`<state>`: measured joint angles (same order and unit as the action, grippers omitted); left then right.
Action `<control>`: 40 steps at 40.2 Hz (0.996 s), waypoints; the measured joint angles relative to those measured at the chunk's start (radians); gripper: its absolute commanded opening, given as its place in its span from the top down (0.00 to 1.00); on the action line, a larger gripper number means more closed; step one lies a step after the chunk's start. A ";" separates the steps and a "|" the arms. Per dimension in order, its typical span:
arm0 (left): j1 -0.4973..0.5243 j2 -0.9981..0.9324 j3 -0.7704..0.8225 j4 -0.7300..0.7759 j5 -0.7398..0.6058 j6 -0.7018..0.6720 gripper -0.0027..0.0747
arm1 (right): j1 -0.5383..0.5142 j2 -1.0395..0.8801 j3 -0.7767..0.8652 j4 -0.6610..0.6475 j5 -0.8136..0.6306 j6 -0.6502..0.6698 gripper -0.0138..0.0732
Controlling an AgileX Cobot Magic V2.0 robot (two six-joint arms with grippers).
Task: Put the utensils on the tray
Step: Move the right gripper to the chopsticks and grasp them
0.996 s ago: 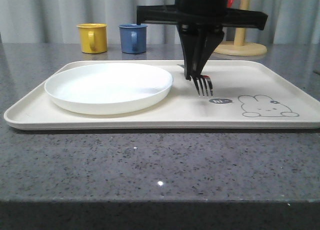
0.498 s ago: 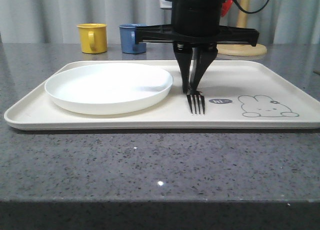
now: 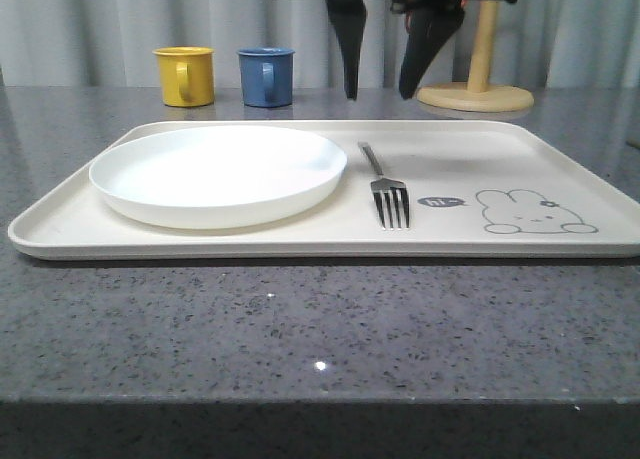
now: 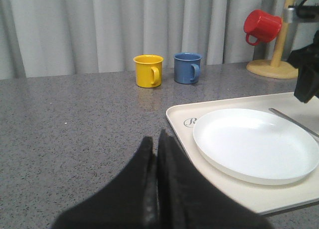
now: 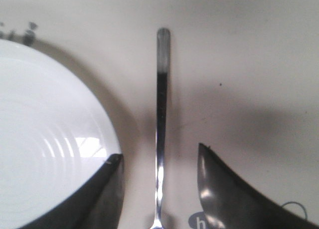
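Note:
A silver fork [image 3: 388,191] lies flat on the cream tray [image 3: 560,159], tines toward the front, between the round white plate [image 3: 218,171] and the rabbit drawing. My right gripper [image 3: 377,94] hangs open above the fork's handle [image 5: 161,119], clear of it. The wrist view looks straight down on the handle between the two spread fingers [image 5: 227,194], with the plate [image 5: 45,139] at one side. My left gripper [image 4: 155,139] is shut with nothing in it, over the grey counter beside the tray's near left corner [image 4: 182,121].
A yellow mug [image 3: 185,75] and a blue mug [image 3: 266,76] stand behind the tray. A wooden mug stand [image 3: 476,95] is at the back right, with a red mug [image 4: 261,26] hanging on it. Grey counter [image 3: 300,329] lies in front of the tray.
The right gripper let go of the fork, opened and rose well above the tray. The fork now lies flat, slightly left of where it was held a second ago.

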<state>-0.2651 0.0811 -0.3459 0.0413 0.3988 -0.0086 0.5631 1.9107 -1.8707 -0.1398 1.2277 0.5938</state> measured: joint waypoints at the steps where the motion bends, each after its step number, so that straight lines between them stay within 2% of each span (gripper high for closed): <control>1: 0.000 0.000 0.000 0.000 0.000 0.000 0.99 | -0.005 -0.009 -0.005 0.005 0.000 -0.013 0.42; 6: 0.000 0.000 0.000 0.000 0.000 0.000 0.99 | -0.050 -0.053 -0.013 0.047 0.006 -0.123 0.42; 15: 0.000 0.000 0.000 0.000 0.000 0.000 0.99 | -0.208 -0.154 0.037 0.088 0.013 -0.286 0.42; 24: 0.000 0.000 0.001 0.000 0.000 0.000 0.99 | -0.478 -0.293 0.264 0.088 0.013 -0.423 0.42; 31: 0.000 0.000 0.001 0.000 0.000 0.000 0.99 | -0.659 -0.314 0.421 0.090 0.013 -0.482 0.42; 34: 0.000 0.000 0.001 0.000 0.000 0.000 0.99 | -0.690 -0.314 0.461 0.103 0.013 -0.500 0.42; 40: 0.000 0.000 0.001 0.000 0.000 0.000 0.99 | -0.686 -0.314 0.493 0.140 -0.024 -0.525 0.42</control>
<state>-0.2651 0.0811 -0.3451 0.0413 0.3988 -0.0086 -0.1230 1.5970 -1.3780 0.0000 1.2036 0.0687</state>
